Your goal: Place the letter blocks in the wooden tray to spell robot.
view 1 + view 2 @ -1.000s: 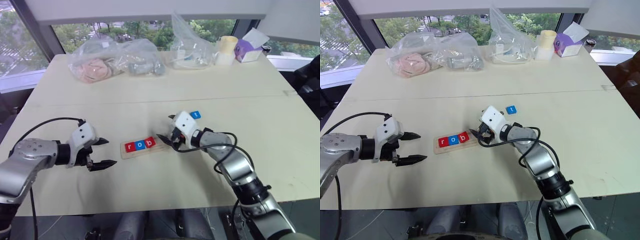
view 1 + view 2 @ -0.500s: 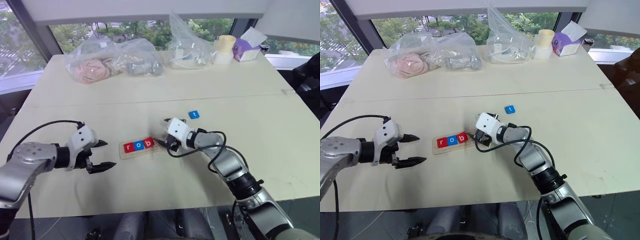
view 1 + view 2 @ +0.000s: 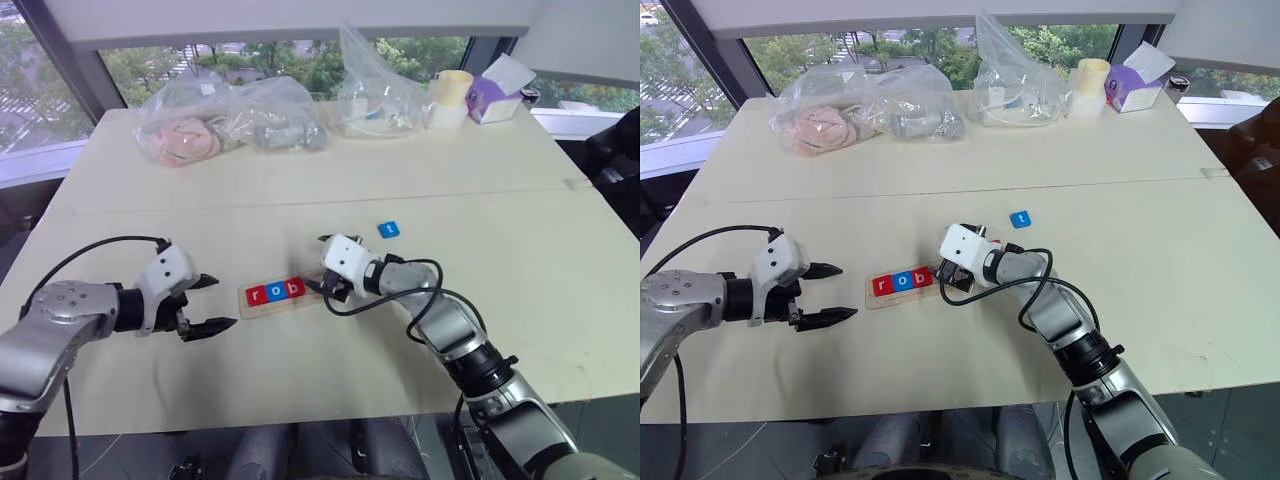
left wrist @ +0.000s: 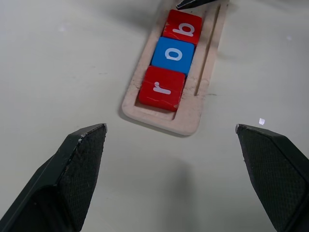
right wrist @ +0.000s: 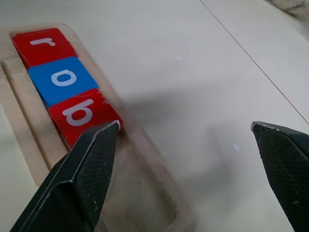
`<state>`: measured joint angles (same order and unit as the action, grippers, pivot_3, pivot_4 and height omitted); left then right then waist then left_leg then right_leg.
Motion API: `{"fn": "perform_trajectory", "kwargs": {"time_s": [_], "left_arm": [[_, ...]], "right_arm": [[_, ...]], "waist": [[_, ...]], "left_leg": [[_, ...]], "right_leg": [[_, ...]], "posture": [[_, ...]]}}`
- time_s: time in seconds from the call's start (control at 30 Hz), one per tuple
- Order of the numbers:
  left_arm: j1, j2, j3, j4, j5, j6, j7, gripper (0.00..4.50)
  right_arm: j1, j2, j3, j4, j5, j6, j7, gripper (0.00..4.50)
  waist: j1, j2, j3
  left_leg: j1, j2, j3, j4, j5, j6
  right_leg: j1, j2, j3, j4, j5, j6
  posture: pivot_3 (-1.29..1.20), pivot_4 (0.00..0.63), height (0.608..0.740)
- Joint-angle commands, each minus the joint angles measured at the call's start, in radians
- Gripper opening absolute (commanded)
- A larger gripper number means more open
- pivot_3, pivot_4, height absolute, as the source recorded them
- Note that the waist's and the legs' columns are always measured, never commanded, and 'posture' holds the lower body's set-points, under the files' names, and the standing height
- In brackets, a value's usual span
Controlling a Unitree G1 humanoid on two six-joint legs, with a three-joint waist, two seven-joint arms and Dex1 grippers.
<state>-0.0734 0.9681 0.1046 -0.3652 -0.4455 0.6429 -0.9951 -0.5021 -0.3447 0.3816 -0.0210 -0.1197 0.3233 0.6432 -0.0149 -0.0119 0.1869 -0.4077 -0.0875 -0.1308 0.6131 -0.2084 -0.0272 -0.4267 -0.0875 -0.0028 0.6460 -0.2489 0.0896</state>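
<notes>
Tray: wooden tray [image 3: 283,297] lies mid-table, long axis running roughly 9 to 3 o'clock in the head view, tipped slightly up toward 3.
Tiles seated: red r [image 4: 161,88], blue o [image 4: 173,54], red b [image 4: 184,29], packed touching from the 9 o'clock end of the slot.
Slot free: the two places past the b, at the tray's 3 o'clock end, look bare in the right wrist view [image 5: 145,193].
Loose tile: blue t [image 3: 389,229] flat on the table, at about 1 o'clock from the tray and apart from it.
Second o: not found; it may be hidden under the right gripper, can't tell from here.
Right gripper: right gripper [image 3: 322,284] sits over the tray's 3 o'clock end, fingers spread wide, nothing between them; one fingertip [image 5: 99,145] right beside the b tile, contact unclear.
Left gripper: left gripper [image 3: 212,304] hangs at 9 o'clock of the tray, near but apart, fingers wide and empty, pointed along the tray's length.
Key relation: the t tile lies at about 2 o'clock from the right gripper and on the right arm's side; the left gripper has the whole tray between it and that tile. Right arm is clearly nearer.
Progress (judgement): three of five letters in; an o is due next, then t.
Next move (judgement): find the second o before fetching t; any tile entering should come in from the open 3 o'clock end.
Risk (judgement): the fingertip by the b could nudge the seated row.
</notes>
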Motion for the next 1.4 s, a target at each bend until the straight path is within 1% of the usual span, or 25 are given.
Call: {"fn": "perform_trajectory", "kwargs": {"time_s": [0.03,0.1,0.2,0.3,0.37,0.47,0.57,0.67,0.8,0.9,1.03,1.07,1.17,1.23,1.33,1.4], "left_arm": [[-0.023,-0.009,0.020,-0.011,-0.013,-0.007,0.005,4.50],[-0.040,-0.017,0.033,-0.019,-0.036,0.010,0.006,4.50],[-0.088,-0.033,0.068,-0.051,-0.120,0.076,0.013,4.50],[-0.132,-0.047,0.083,-0.063,-0.173,0.124,0.031,4.50],[-0.151,-0.052,0.081,-0.059,-0.186,0.136,0.040,4.50],[-0.165,-0.051,0.065,-0.056,-0.185,0.141,0.049,4.50],[-0.169,-0.052,0.054,-0.046,-0.180,0.136,0.049,4.50],[-0.161,-0.049,0.041,-0.035,-0.161,0.123,0.047,4.50],[-0.157,-0.047,0.032,-0.039,-0.151,0.118,0.052,4.50],[-0.140,-0.041,0.040,-0.042,-0.139,0.110,0.050,4.50],[-0.133,-0.043,0.037,-0.040,-0.130,0.101,0.052,4.50],[-0.132,-0.046,0.034,-0.040,-0.127,0.099,0.054,4.50],[-0.136,-0.053,0.023,-0.039,-0.123,0.095,0.055,4.50],[-0.141,-0.056,0.014,-0.035,-0.120,0.091,0.052,4.50],[-0.146,-0.055,0.003,-0.028,-0.116,0.083,0.046,4.50],[-0.153,-0.055,-0.009,-0.021,-0.112,0.077,0.040,4.50]], "right_arm": [[-0.022,-0.006,-0.147,-0.099,0.075,0.091,-0.024,4.43],[-0.020,0.014,-0.256,-0.149,0.160,0.227,-0.046,4.43],[0.005,0.042,-0.398,-0.254,0.273,0.490,-0.093,4.43],[0.032,0.077,-0.470,-0.339,0.322,0.704,-0.163,4.43],[0.053,0.119,-0.495,-0.374,0.340,0.794,-0.215,4.43],[0.081,0.163,-0.462,-0.388,0.329,0.820,-0.277,4.43],[0.082,0.194,-0.422,-0.365,0.315,0.807,-0.327,4.43],[0.078,0.205,-0.355,-0.292,0.265,0.740,-0.384,4.43],[0.068,0.201,-0.303,-0.179,0.208,0.651,-0.441,4.43],[0.068,0.195,-0.281,-0.148,0.178,0.625,-0.473,3.68],[0.072,0.194,-0.281,-0.174,0.176,0.631,-0.480,1.60],[0.070,0.195,-0.283,-0.183,0.178,0.642,-0.481,1.20],[0.057,0.197,-0.299,-0.223,0.183,0.672,-0.492,1.23],[0.046,0.197,-0.333,-0.271,0.189,0.709,-0.505,1.23],[0.041,0.201,-0.401,-0.371,0.207,0.820,-0.523,1.23],[0.072,0.206,-0.446,-0.479,0.222,0.947,-0.527,1.23]], "waist": [[0.002,0.000,0.000],[0.005,0.000,0.000],[0.005,0.000,0.000],[0.002,0.000,0.000],[-0.004,0.000,0.000],[-0.005,0.001,0.000],[-0.004,0.001,0.000],[-0.003,0.001,0.000],[-0.001,0.001,0.000],[-0.002,0.001,0.000],[-0.002,0.001,0.000],[-0.002,0.001,0.000],[-0.001,0.001,0.000],[-0.001,0.001,0.000],[0.001,0.001,0.000],[0.003,0.001,0.000]], "left_leg": [[0.000,0.000,0.000,0.000,0.000,0.000],[0.000,0.000,0.000,0.000,0.000,0.000],[0.000,0.000,-0.001,0.000,0.000,0.000],[0.000,0.000,-0.002,0.000,0.000,0.000],[0.000,0.000,-0.002,-0.001,0.000,0.000],[0.000,0.000,-0.001,-0.001,0.000,0.000],[0.000,0.000,-0.001,0.000,0.000,0.000],[0.000,0.000,-0.001,0.000,0.000,0.000],[0.000,0.000,0.000,0.000,0.000,0.000],[0.000,0.000,0.000,0.000,0.000,0.000],[0.000,0.000,0.000,0.000,0.000,0.000],[0.000,0.000,0.000,0.000,0.000,0.000],[0.000,0.000,0.000,0.000,0.000,0.000],[0.000,0.000,0.000,0.000,0.000,0.000],[0.000,0.000,0.000,0.000,0.000,0.000],[0.000,0.000,0.000,0.000,0.000,0.000]], "right_leg": [[0.000,0.000,0.000,0.000,0.000,0.000],[0.000,0.000,0.000,0.000,0.000,0.000],[0.000,0.000,0.000,0.000,0.000,0.000],[0.000,0.000,0.000,0.000,0.000,0.000],[0.000,0.000,0.000,0.001,0.000,0.000],[-0.001,0.000,0.000,0.001,0.000,0.000],[-0.001,0.000,0.000,0.001,0.000,0.000],[-0.001,0.000,0.000,0.001,0.000,-0.001],[-0.001,0.000,0.000,0.001,0.000,0.000],[0.000,0.000,0.000,0.000,0.000,0.000],[0.000,0.000,0.000,0.001,0.000,0.000],[0.000,0.000,0.000,0.001,0.000,0.000],[0.000,0.000,0.000,0.001,0.000,0.000],[0.000,0.000,0.000,0.001,0.000,0.000],[-0.001,0.000,0.000,0.001,0.000,0.000],[-0.001,0.000,0.000,0.001,0.000,0.000]], "posture": [[0.00,0.150,0.740],[0.00,0.150,0.740],[0.00,0.150,0.740],[0.00,0.150,0.740],[0.00,0.150,0.740],[0.00,0.150,0.740],[0.00,0.150,0.740],[0.00,0.150,0.740],[0.00,0.150,0.740],[0.00,0.150,0.740],[0.00,0.150,0.740],[0.00,0.150,0.740],[0.00,0.150,0.740],[0.00,0.150,0.740],[0.00,0.150,0.740],[0.00,0.150,0.740]]}}
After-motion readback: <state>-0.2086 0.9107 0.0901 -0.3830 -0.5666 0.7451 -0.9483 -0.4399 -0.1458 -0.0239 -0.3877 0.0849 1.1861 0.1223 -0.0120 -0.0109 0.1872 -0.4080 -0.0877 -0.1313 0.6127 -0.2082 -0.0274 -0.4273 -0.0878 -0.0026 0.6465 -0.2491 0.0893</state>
